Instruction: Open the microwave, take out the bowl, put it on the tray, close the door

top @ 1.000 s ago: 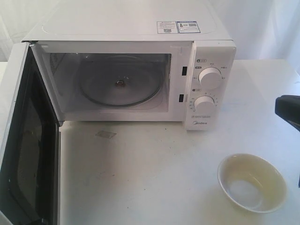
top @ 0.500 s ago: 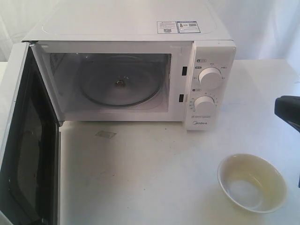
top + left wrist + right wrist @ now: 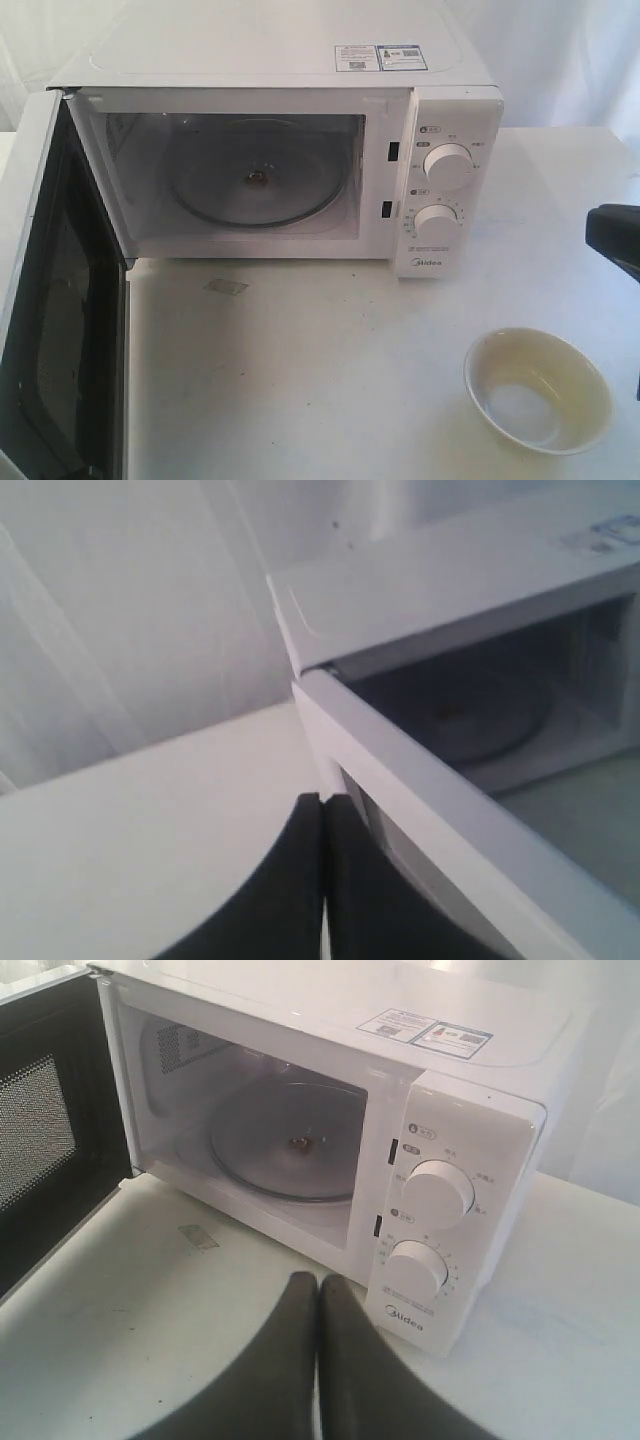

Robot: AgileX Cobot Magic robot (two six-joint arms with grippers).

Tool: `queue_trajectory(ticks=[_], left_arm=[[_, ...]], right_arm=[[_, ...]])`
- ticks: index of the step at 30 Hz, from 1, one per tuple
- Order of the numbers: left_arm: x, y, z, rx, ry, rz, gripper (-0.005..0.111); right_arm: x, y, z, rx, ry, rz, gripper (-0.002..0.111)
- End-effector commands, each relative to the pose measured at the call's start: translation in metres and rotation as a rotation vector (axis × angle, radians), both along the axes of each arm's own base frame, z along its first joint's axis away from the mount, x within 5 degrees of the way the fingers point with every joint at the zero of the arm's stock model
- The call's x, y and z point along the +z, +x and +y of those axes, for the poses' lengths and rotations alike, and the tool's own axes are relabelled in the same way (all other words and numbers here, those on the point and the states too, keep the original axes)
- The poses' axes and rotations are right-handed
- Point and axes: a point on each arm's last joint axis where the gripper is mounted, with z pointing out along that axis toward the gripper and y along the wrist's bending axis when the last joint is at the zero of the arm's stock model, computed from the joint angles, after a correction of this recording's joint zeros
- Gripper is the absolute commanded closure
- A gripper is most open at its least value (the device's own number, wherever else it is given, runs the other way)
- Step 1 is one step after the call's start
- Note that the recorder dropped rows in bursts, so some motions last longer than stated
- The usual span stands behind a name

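The door [image 3: 40, 300] hangs wide open at the left, with my left gripper [image 3: 322, 805] pressed shut and empty close by its outer face. The microwave [image 3: 300, 60] holds only its glass turntable [image 3: 255, 185]. The bowl [image 3: 538, 390] is already out, upright on the tabletop [image 3: 300, 380] toward the front right; I see no tray under it. My right gripper [image 3: 319, 1285] is shut, holding nothing. Left, I judge: closing the door.

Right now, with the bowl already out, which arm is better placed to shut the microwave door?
Left, probably. The left gripper, shut, sits by the outer side of the open door, ready to push. The right gripper faces the control panel, across the microwave from the door.
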Motion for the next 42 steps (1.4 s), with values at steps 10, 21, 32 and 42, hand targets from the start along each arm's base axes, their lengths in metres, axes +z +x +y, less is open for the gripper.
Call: queue_trajectory(ticks=[10,21,32,42], left_arm=[[-0.015,-0.004,-0.010,-0.127,-0.011,0.238,0.107],[-0.025,0.041,-0.003,-0.133,0.112,0.746,0.107],[-0.043,0.096,0.007,0.096,-0.036,1.077,0.107],[-0.004,0.139,-0.068,-1.045,-0.380,0.495,0.107]], right_arm=[[0.000,-0.001,-0.001,-0.001,0.007,0.008,0.108],[0.001,-0.001,0.000,0.007,0.012,0.002,0.108],[0.000,-0.001,-0.001,0.002,0.009,0.008,0.108],[0.000,-0.001,-0.002,-0.003,0.005,0.010,0.108]])
